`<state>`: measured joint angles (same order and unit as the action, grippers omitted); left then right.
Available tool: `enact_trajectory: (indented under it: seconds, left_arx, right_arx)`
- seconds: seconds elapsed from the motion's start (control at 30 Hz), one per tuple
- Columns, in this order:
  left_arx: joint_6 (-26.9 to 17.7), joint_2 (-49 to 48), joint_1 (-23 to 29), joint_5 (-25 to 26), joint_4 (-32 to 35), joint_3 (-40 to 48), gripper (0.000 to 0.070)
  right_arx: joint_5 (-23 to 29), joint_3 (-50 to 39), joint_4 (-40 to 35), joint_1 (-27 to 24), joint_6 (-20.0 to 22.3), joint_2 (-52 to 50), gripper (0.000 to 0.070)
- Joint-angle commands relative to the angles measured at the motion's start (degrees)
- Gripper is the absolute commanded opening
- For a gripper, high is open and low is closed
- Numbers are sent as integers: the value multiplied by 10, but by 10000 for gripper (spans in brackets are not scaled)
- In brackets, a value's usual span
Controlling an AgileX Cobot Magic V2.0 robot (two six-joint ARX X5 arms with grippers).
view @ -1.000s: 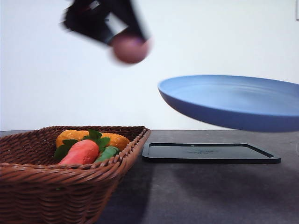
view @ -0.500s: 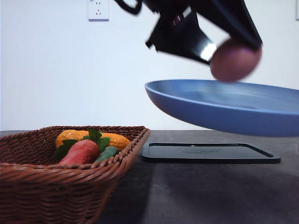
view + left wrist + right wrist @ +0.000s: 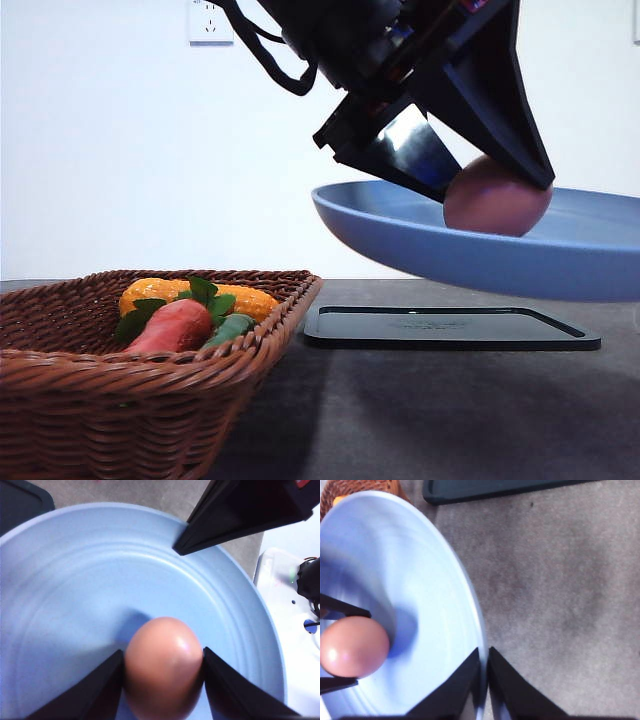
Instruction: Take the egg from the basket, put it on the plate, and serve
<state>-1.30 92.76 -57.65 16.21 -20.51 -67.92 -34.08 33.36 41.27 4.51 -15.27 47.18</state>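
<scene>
Nearest, on the counter (image 3: 420, 420): basket (image 3: 150, 390) with a carrot (image 3: 172, 328), corn (image 3: 250, 300) and green leaves left inside, a black tray (image 3: 450, 328) just beyond. Higher and further back, held clear of the counter by the right pincer (image 3: 484, 680), pinched shut on its rim: the plate (image 3: 420, 235). Now lowered from well above the basket a second ago to the plate's hollow: the egg (image 3: 497, 195), gripped at both flanks by the left pincer (image 3: 162, 672), narrowly parted to egg width. Touching the plate or just shy of it, hard to tell. Long axis seemingly along the pincer's reach, blunt end outward. Probably ready for release, then serving.
</scene>
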Motion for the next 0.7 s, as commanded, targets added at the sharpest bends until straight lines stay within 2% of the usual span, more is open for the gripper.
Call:
enact_trajectory:
  seconds: [0.0,0.2,0.27,0.43,0.67]
  left_arx:
    - [3,11,-7,-2,7,-8,169]
    - [5,11,-8,-2,8,-8,319]
    - [7,11,-8,-2,8,-8,344]
    - [39,0,-8,5,8,-10,346]
    - [55,-50,-3,4,-3,-10,347]
  right_arx:
    - [-5,7,-5,2,-1,3,0]
    - [-5,7,-5,2,-2,3,0]
    - [-5,7,-5,2,-2,3,0]
    - [-5,7,10,2,-27,4,0]
    - [-5,8,17,2,-27,39,0]
